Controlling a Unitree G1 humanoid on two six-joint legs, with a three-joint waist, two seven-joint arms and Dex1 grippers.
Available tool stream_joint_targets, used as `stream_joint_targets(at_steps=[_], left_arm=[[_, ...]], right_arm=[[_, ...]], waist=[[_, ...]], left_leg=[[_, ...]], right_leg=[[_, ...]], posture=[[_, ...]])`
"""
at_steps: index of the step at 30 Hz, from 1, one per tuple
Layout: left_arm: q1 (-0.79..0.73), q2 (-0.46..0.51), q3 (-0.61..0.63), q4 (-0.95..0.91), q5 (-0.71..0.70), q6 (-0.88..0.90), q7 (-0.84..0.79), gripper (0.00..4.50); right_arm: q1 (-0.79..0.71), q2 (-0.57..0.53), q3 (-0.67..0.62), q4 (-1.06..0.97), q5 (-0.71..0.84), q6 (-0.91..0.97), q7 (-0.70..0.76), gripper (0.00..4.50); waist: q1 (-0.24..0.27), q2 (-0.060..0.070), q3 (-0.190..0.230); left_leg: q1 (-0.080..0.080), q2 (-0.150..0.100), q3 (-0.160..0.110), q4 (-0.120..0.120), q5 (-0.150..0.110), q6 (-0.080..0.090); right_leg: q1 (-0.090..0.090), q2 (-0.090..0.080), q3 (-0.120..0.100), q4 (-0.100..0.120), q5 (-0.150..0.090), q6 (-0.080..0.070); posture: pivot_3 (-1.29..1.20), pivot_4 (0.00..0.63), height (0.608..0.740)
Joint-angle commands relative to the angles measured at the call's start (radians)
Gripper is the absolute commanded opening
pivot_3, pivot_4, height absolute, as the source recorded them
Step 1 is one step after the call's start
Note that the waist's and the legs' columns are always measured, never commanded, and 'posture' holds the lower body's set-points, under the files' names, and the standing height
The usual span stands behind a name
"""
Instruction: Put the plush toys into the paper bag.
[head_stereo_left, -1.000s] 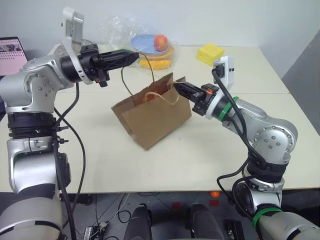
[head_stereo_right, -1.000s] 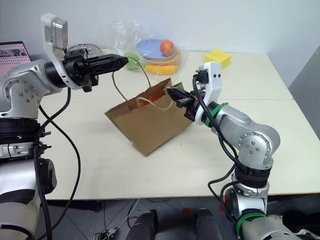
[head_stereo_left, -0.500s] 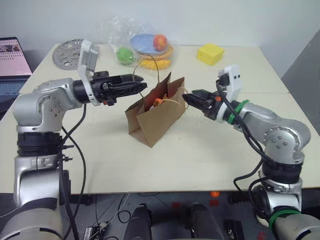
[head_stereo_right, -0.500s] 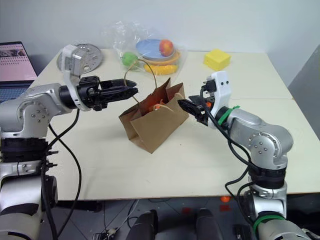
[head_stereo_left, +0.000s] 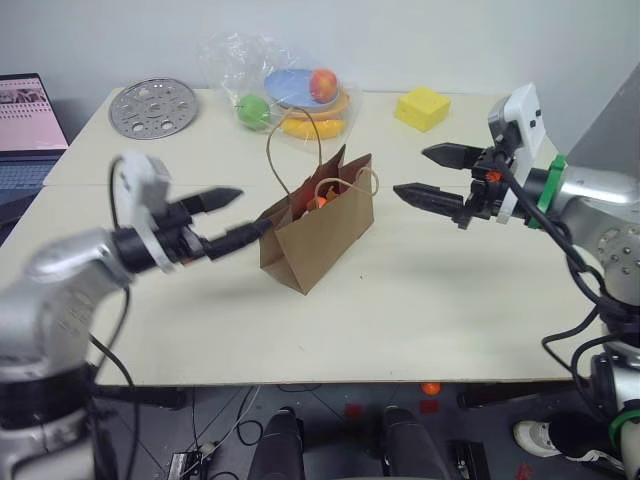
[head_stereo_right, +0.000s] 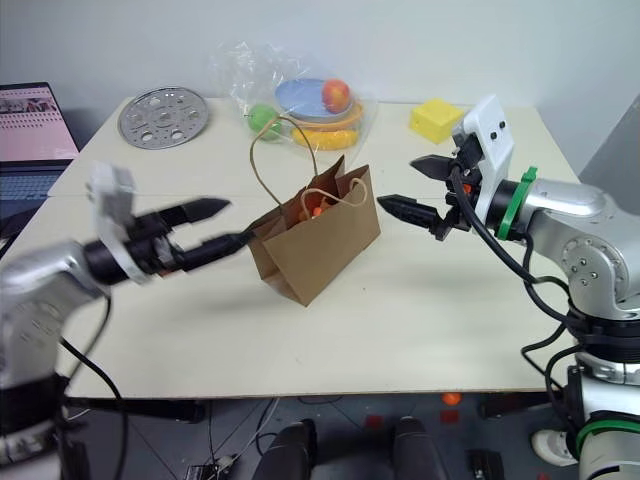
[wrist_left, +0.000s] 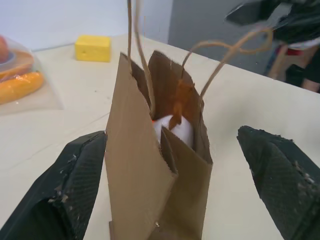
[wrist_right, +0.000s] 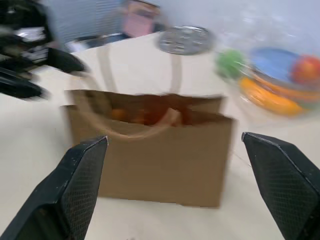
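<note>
The brown paper bag (head_stereo_left: 322, 228) stands upright on the table with its mouth open and its cord handles (head_stereo_left: 284, 150) loose. Inside it lie the plush toys: the orange carrot (wrist_left: 182, 99) and, lower down, the white egg-shaped one (wrist_left: 176, 132). My left gripper (head_stereo_left: 252, 211) is open just left of the bag, its lower fingertip close to the bag's side. To the right of the bag, my right gripper (head_stereo_left: 410, 172) is open too, a short gap away. Neither gripper holds anything.
At the back of the table lies a clear plastic bag of fruit (head_stereo_left: 296, 86). A yellow foam block (head_stereo_left: 421, 107) sits at the back right, a perforated metal disc (head_stereo_left: 152, 106) at the back left. A laptop (head_stereo_left: 24, 112) is at the far left.
Both grippers have opened and let go of the bag's handles. The left hand has dropped and pulled back; the right has drawn away to the right. The bag has settled upright.
</note>
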Motion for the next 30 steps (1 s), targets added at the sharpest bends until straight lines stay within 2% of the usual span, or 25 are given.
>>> stream_joint_targets(at_steps=[1, 6, 8, 13, 16, 18, 28, 30], left_arm=[[0.029, -0.061, -0.048, -0.056, 0.080, -0.129, 0.082, 4.47], [0.071, -0.137, -0.136, -0.059, 0.167, -0.231, 0.156, 4.47], [0.082, -0.156, -0.171, -0.033, 0.247, -0.306, 0.192, 4.47], [0.084, -0.225, -0.160, -0.010, 0.279, -0.385, 0.274, 4.47], [0.085, -0.238, -0.165, -0.013, 0.268, -0.388, 0.283, 3.95], [0.093, -0.248, -0.171, -0.018, 0.252, -0.378, 0.285, 3.38], [0.103, -0.256, -0.172, 0.012, 0.268, -0.375, 0.314, 0.12], [0.105, -0.259, -0.167, 0.008, 0.254, -0.362, 0.322, 0.02]], right_arm=[[-0.065, -0.031, 0.015, -0.002, 0.042, -0.016, 0.119, 4.50], [-0.088, -0.059, 0.037, -0.024, 0.052, -0.003, 0.168, 4.50], [-0.088, -0.049, 0.029, -0.030, 0.056, 0.005, 0.151, 4.50], [-0.062, -0.053, 0.015, -0.037, 0.045, 0.008, 0.126, 4.50], [-0.046, -0.059, 0.007, -0.036, 0.037, 0.005, 0.115, 4.50], [-0.039, -0.061, 0.003, -0.034, 0.032, 0.004, 0.105, 4.50], [-0.029, -0.059, 0.000, -0.018, 0.016, -0.008, 0.063, 4.50], [-0.026, -0.061, -0.006, -0.013, 0.009, -0.010, 0.052, 4.50]], waist=[[0.002, 0.000, 0.000], [0.005, 0.000, 0.000], [0.007, 0.000, 0.000], [0.009, 0.000, 0.000], [0.011, 0.000, 0.000], [0.011, 0.000, 0.000], [0.012, 0.000, 0.000], [0.012, 0.000, 0.000]], left_leg=[[0.000, 0.000, 0.000, 0.000, 0.000, 0.000], [0.000, 0.000, 0.001, 0.003, 0.000, 0.000], [0.000, 0.000, 0.001, 0.003, 0.000, 0.000], [0.000, 0.000, 0.001, 0.003, 0.000, 0.000], [0.000, 0.000, 0.001, 0.003, 0.000, 0.000], [0.000, 0.000, 0.001, 0.003, 0.000, 0.000], [0.000, 0.000, 0.001, 0.003, 0.000, 0.000], [0.000, 0.000, 0.001, 0.003, 0.000, 0.000]], right_leg=[[0.000, 0.000, 0.000, 0.000, 0.000, 0.000], [0.002, 0.000, 0.001, -0.002, 0.000, 0.000], [0.002, 0.000, 0.001, -0.002, 0.000, -0.001], [0.001, 0.000, 0.001, -0.001, 0.001, -0.001], [0.002, 0.000, 0.001, -0.001, 0.001, -0.001], [0.002, 0.000, 0.001, -0.001, 0.001, -0.001], [0.002, 0.000, 0.001, -0.001, 0.001, -0.001], [0.002, 0.000, 0.001, -0.001, 0.001, -0.001]], posture=[[0.00, 0.150, 0.740], [0.00, 0.150, 0.740], [0.00, 0.150, 0.740], [0.00, 0.150, 0.740], [0.00, 0.150, 0.740], [0.00, 0.150, 0.740], [0.00, 0.150, 0.740], [0.00, 0.150, 0.740]])
